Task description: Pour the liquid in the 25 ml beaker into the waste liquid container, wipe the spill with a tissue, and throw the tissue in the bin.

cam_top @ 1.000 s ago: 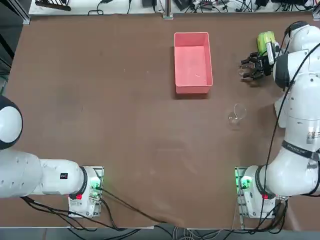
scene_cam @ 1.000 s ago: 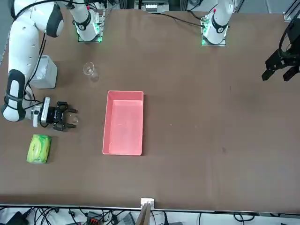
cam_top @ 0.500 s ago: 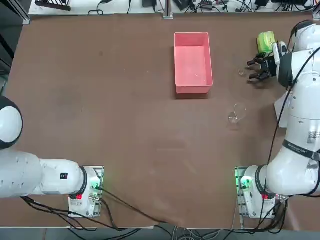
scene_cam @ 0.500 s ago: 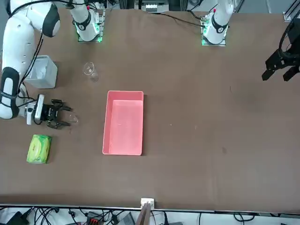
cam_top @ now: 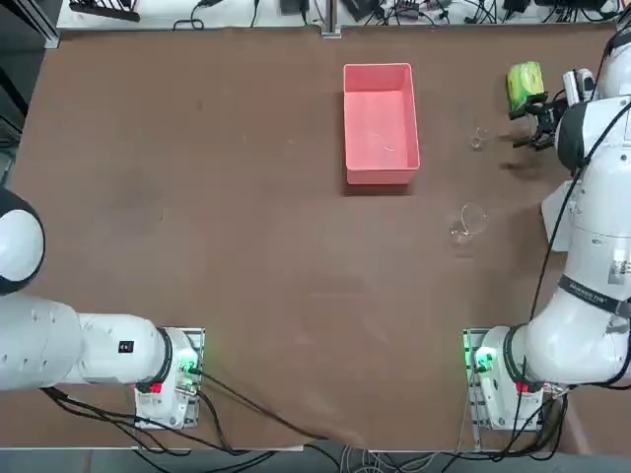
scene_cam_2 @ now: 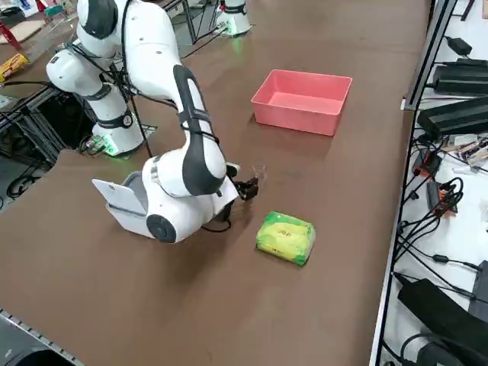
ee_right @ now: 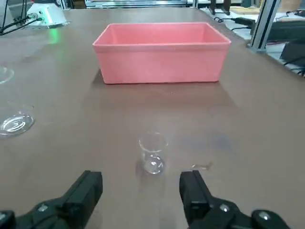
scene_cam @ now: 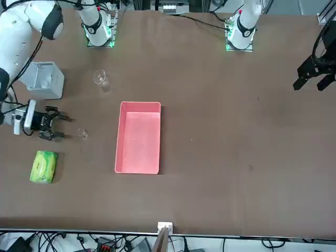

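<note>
The tiny clear glass 25 ml beaker point(ee_right: 153, 153) is seen upright on the brown table point(cam_top: 246, 217), between the rectangular pink plastic waste tray point(cam_top: 380, 123) and the black two-finger right gripper point(ee_right: 141, 191). The gripper is held low w/ fingers spread wide, empty, aimed at the beaker, backing away from it. A green tissue pack point(cam_top: 524, 85) lies beside it.

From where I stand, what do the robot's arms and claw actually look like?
The right arm is glossy white, rounded segments with dark grey joint bands and thin black cables alongside. Its right gripper is black with two blocky fingers. Each base glows green.
</note>
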Robot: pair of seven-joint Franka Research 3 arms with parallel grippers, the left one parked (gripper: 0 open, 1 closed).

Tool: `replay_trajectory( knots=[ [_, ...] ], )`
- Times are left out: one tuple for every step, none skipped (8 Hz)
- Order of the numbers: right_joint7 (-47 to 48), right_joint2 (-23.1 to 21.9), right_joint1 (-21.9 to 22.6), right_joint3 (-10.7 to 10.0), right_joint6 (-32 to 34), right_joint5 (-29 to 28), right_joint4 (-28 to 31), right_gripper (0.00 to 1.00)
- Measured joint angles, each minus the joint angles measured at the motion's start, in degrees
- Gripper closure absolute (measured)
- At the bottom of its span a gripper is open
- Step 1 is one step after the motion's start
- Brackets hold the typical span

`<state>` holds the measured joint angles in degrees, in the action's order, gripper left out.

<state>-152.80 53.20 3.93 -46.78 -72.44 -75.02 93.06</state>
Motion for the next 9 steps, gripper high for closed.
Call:
replay_trajectory(
  knots=[
    [0.70,-0.19,0.00,-1.05,1.56,0.10,-0.87,0.00],
    [2.05,-0.23,-0.01,-2.28,2.71,0.17,-1.69,0.00],
    [4.09,-0.25,0.04,-3.74,3.27,0.21,-2.35,0.00],
    [6.86,-0.28,0.09,-5.36,3.52,0.22,-3.00,0.00],
    [10.66,-0.33,0.10,-6.95,3.68,0.22,-4.03,0.00],
    [15.24,-0.35,0.09,-8.03,3.65,0.22,-5.33,0.00],
    [20.78,-0.35,0.14,-8.49,2.75,0.22,-6.76,0.00],
    [26.45,-0.35,0.42,-8.54,0.61,0.23,-7.82,0.00],
    [32.28,-0.33,1.44,-8.82,-2.02,0.24,-8.37,0.00]
  ],
)
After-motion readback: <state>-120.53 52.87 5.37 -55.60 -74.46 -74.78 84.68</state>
